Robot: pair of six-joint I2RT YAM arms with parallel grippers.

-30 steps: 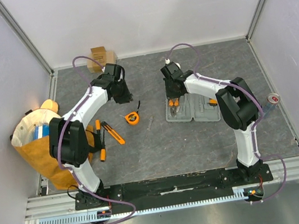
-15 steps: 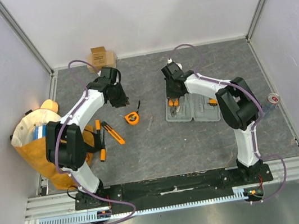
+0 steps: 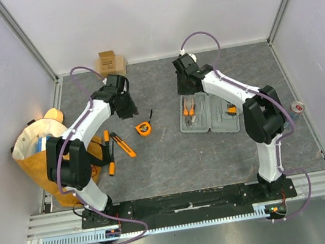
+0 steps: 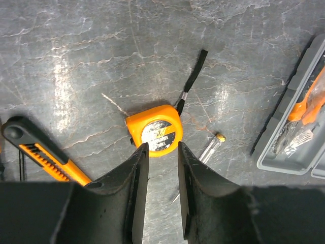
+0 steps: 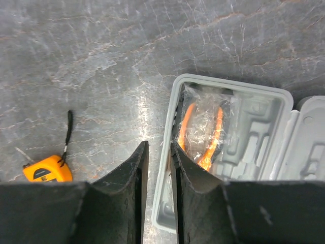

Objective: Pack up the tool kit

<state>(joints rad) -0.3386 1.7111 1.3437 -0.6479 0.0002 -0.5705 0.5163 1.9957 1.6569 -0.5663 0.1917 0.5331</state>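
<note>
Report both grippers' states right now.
Left gripper: slightly open, empty, above the tape measure.
Right gripper: slightly open, empty; the pliers lie in the case.

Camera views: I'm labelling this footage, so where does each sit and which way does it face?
Top external: above and behind the bases, looking down on the table; both arms show whole.
Left wrist: on the left arm, looking down at the tape measure; left gripper fingers show.
Right wrist: on the right arm, looking down at the grey case holding pliers; right gripper fingers show.
Shared: both wrist views catch tape measure and case.
</note>
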